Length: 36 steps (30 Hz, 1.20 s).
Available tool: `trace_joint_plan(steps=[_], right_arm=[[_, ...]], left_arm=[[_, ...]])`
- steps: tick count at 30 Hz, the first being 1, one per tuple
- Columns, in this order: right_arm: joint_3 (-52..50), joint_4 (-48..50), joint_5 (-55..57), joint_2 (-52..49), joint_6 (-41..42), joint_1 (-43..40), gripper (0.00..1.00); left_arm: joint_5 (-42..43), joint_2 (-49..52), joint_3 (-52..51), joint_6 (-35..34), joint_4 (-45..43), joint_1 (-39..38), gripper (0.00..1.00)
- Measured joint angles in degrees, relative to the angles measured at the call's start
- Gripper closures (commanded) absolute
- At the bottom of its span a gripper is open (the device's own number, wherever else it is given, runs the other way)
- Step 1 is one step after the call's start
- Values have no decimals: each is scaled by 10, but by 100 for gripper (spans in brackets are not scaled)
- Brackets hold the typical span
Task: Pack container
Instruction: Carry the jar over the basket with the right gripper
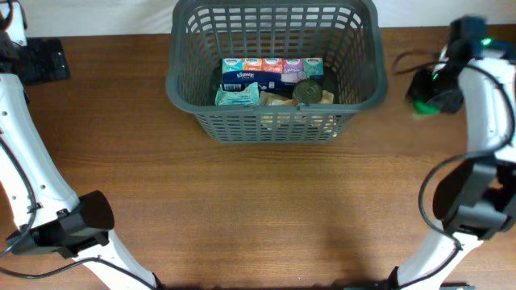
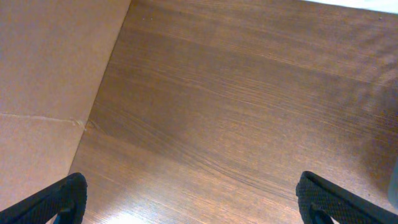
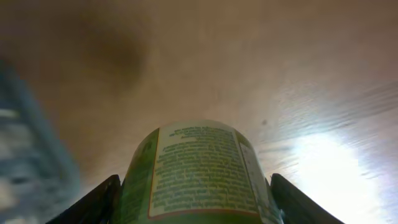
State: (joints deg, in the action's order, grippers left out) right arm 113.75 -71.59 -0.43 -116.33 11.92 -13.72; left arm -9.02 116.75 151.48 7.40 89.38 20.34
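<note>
The container sits at the far middle of the tabletop, already carrying tissue packs and a tin can. My right end effector is clamped around a green-labelled jar, off to the container's right. My left end effector hangs spread wide over bare wood, holding nothing. I judge the jar rigid, smooth and fairly heavy (glass, I'd guess, so no dropping it), best gripped across its round body. The container looks like light, stiff plastic; a nudge on its rim would probably slide it.
</note>
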Motion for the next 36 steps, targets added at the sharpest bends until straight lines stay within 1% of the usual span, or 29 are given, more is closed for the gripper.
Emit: trace_joint_plan(steps=[2, 6, 10, 13, 16, 20, 22, 25, 29, 36], right_arm=[[66, -10, -5, 26, -17, 0, 96], [200, -21, -50, 80, -56, 2, 96], [280, -21, -137, 129, -101, 33, 96], [289, -23, -193, 140, -120, 84, 96], [284, -26, -209, 123, -135, 137, 96], [272, -25, -187, 86, -141, 190, 96], [268, -25, -171, 51, -142, 218, 96], [267, -25, -159, 9, -142, 240, 96], [266, -26, -146, -75, -141, 270, 96], [264, -32, -129, -162, -123, 293, 96]], left_arm=[[0, 0, 0, 0, 0, 0, 1], [0, 0, 0, 0, 0, 0, 1], [0, 0, 0, 0, 0, 0, 1], [0, 0, 0, 0, 0, 0, 1], [0, 0, 0, 0, 0, 0, 1], [0, 0, 0, 0, 0, 0, 1], [0, 0, 0, 0, 0, 0, 1], [0, 0, 0, 0, 0, 0, 1], [0, 0, 0, 0, 0, 0, 1], [0, 0, 0, 0, 0, 0, 1]])
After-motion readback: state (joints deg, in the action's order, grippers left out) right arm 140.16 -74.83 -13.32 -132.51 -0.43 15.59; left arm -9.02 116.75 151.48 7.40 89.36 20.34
